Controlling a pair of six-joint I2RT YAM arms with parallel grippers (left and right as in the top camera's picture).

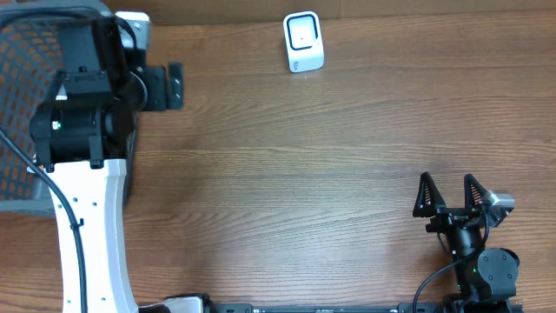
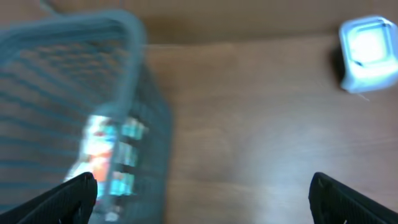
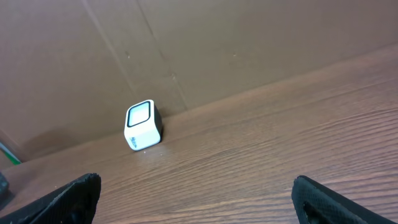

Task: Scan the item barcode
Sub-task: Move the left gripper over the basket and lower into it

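Note:
A blurred package (image 2: pixel 106 155) with orange and teal print lies inside a dark mesh basket (image 2: pixel 134 37), seen through its wall in the left wrist view. My left gripper (image 2: pixel 199 199) hangs open and empty, its left finger over the basket's edge and its right finger over the wooden table. In the overhead view the left arm (image 1: pixel 82 113) covers the basket (image 1: pixel 22 104) and hides the package. A small white scanner (image 1: pixel 303 41) with a glass face stands at the table's far edge, also seen as the scanner (image 3: pixel 142 124). My right gripper (image 1: pixel 448 183) rests open and empty at the near right.
A brown cardboard wall (image 3: pixel 217 43) runs behind the scanner along the table's far edge. The scanner (image 2: pixel 368 53) sits far right of the basket. Bare wooden tabletop (image 1: pixel 304 174) lies between the two arms.

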